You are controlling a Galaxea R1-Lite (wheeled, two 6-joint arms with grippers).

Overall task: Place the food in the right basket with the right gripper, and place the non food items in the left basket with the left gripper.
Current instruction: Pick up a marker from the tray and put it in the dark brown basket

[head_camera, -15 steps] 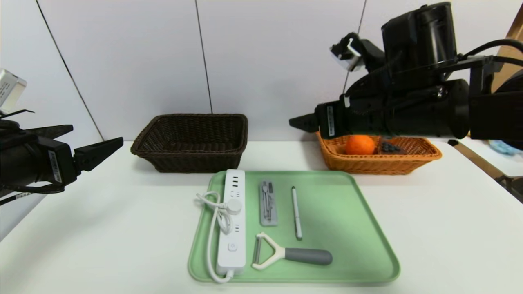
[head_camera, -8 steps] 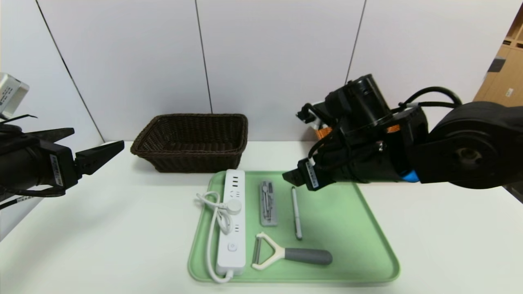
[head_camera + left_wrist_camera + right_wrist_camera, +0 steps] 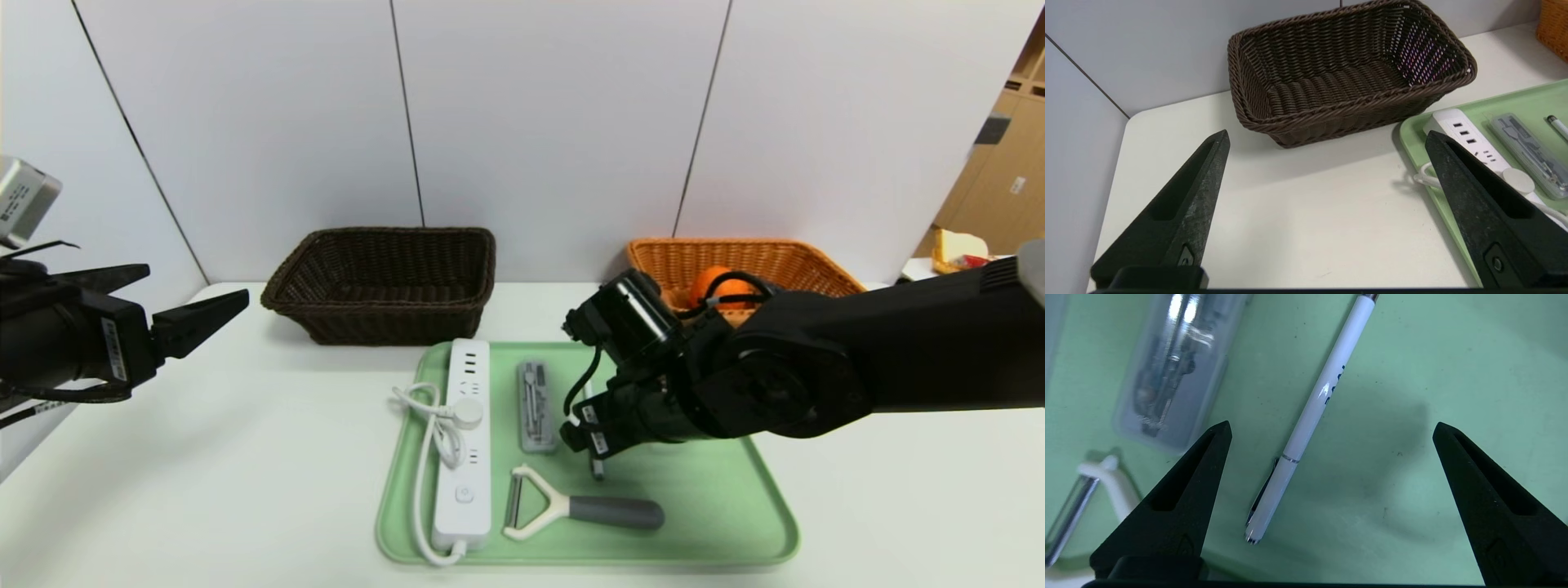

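Your right gripper point(image 3: 1331, 428) hangs low over the green tray point(image 3: 735, 523), jaws spread wide astride the white pen point(image 3: 1310, 420), nothing held. Orange point(image 3: 718, 287) sits in the orange-tan basket point(image 3: 808, 261). Left gripper point(image 3: 1327, 136), jaws apart, waits near the empty dark basket point(image 3: 1347, 73), presumably for non-food.

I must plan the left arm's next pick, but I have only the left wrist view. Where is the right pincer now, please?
Observer: The right pincer is open and low over the green tray, with the white pen lying below the gap between its fingers.
Operator: Thank you. Is any food in the other basket?
Observer: An orange fruit sits in the orange-tan basket; the right arm hides the rest of that basket.
Operator: What lies on the tray outside my view?
Observer: A white peeler with a grey handle lies near the tray's front edge.
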